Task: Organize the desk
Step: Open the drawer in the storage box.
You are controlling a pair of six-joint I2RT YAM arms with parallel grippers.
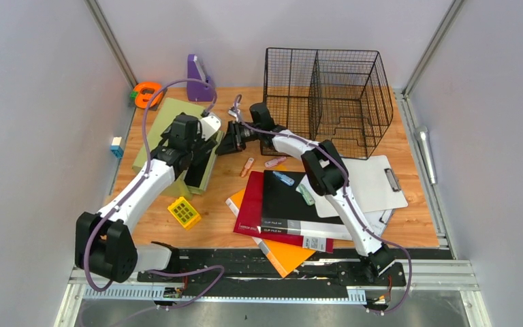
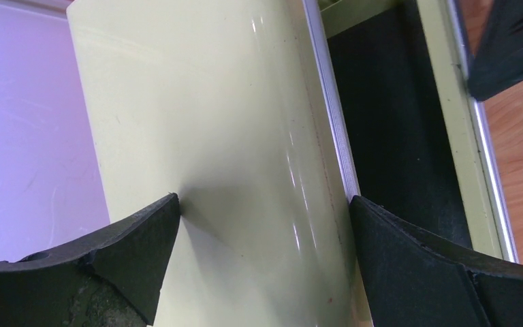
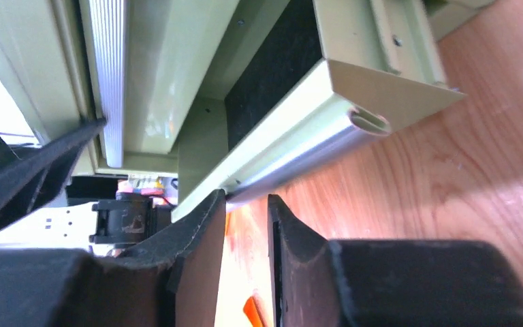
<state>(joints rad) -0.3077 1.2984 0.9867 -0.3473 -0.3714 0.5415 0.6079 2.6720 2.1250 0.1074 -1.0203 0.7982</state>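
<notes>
**Two arms meet at a green case on the desk's far left**

Most of the overhead view is the desk [image 1: 212,201], a light wood-grain top lying between grey walls, with both arm bases at its near edge. On its far-left part lies a pale-green case [image 1: 160,114], open, its black lining showing. The left gripper [image 2: 262,201] is right over a glossy green panel of the case. Its jaws are spread wide, one tip over the panel and the other at its ribbed aluminium edge (they clamp nothing). The right gripper [image 3: 247,201] meets the case from the other side, jaws only a narrow slot apart, their tips at the end of the case's silver rim. Whether they pinch it I cannot tell. Nearer the middle a black folder [image 1: 286,204] lies on a red folder [image 1: 248,204] and an orange folder [image 1: 282,255]. A white clipboard [image 1: 374,180] sits to their right, a black wire basket [image 1: 327,95] stands at the far right, and a yellow block [image 1: 184,212] lies near the left arm.
</notes>
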